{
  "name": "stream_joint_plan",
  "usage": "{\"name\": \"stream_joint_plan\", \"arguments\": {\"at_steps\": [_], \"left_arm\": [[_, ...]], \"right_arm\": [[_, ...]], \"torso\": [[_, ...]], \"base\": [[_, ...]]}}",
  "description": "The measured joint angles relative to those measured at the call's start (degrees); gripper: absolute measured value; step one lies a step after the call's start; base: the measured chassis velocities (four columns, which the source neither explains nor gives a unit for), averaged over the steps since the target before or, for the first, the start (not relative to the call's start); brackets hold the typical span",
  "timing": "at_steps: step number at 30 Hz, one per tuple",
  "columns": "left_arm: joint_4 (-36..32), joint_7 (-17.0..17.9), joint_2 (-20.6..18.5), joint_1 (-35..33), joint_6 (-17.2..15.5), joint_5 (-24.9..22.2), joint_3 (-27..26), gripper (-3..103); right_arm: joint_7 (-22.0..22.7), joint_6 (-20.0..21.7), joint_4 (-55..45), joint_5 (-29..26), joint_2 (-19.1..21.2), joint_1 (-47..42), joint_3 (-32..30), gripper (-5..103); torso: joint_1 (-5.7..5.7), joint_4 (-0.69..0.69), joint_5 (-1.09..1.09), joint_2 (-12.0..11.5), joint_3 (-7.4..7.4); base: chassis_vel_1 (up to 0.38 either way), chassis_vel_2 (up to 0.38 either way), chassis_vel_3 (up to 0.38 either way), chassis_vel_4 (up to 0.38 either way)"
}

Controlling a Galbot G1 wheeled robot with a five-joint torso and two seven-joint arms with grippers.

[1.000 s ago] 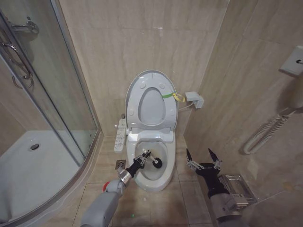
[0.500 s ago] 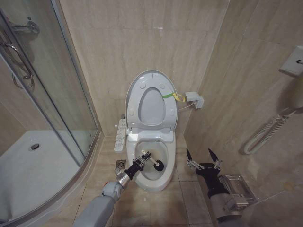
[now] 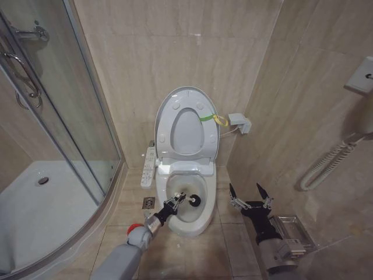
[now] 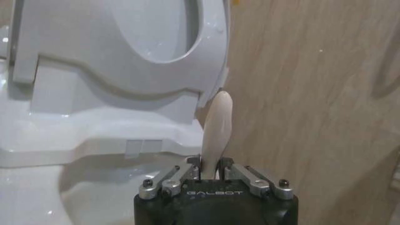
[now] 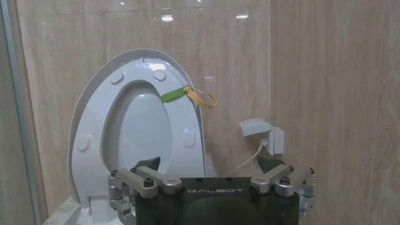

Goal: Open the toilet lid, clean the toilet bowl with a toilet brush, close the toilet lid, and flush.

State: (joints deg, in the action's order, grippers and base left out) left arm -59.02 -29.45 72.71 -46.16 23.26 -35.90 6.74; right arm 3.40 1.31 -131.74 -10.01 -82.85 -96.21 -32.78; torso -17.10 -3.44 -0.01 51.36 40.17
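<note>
I see my left gripper [image 3: 174,202] clamped on the toilet brush [image 3: 187,200] inside the toilet bowl [image 3: 201,219]; my right gripper [image 3: 250,195] hangs spread over beige floor tiles [image 3: 186,256].

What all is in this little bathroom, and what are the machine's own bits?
toilet lid: one, white with a yellow-green band, raised against the wall.
toilet bowl: one, white, open, on the floor below the lid.
button strip: one, white, beside the bowl.
toilet brush: one, black head, pale handle, head down inside the bowl.
shower enclosure: one, glass, to the robot's left.
wall box: one, white, beside the lid.
tray-like holder: one, metal, on the right wall.
left pincer: shut on the brush handle, at the bowl's front rim.
right pincer: open, idle beside the bowl.
</note>
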Motion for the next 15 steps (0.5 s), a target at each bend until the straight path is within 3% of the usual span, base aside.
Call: {"name": "stream_joint_plan", "arguments": {"at_steps": [6,15], "left_arm": [[-9.45,2.0,-4.44,-4.81,-1.75,-1.37,-0.35,18],[-15.16,5.24,-7.34,-8.64,-3.41,-1.01,-0.49,18]], "right_arm": [[0.0,0.0,0.0,0.0,0.0,0.0,0.0,100],[0.0,0.0,0.0,0.0,0.0,0.0,0.0,100]], "torso": [[0.0,0.0,-0.01,0.0,0.0],[0.0,0.02,0.01,0.0,-0.01]], "base": [[0.0,0.0,0.0,0.0],[0.0,0.0,0.0,0.0]]}}
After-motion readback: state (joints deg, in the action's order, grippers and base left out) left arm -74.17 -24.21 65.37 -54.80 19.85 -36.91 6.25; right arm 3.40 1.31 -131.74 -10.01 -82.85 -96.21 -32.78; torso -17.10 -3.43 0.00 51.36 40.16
